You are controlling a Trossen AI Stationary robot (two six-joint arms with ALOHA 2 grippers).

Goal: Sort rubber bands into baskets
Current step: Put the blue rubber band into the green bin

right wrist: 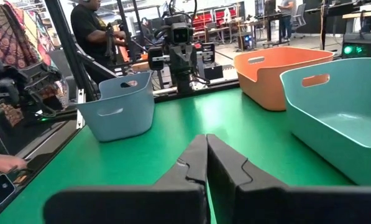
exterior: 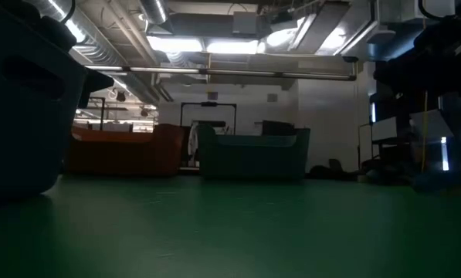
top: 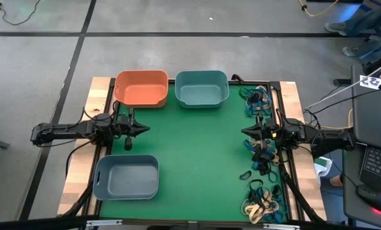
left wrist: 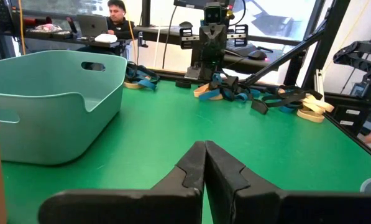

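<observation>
Nothing sorted yet: orange basket (top: 141, 87), teal basket (top: 201, 88) far and grey basket (top: 126, 177) near-left look empty, bands (top: 261, 156) all piled along bench (top: 196, 153) right edge, left claw (top: 143, 128) and right claw (top: 246, 131) both closed, empty.

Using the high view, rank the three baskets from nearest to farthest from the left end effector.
From the left end effector:
1. Orange basket, just beyond it at the far edge.
2. Grey-blue basket, on the near side.
3. Teal basket, far edge, toward the right arm.
</observation>
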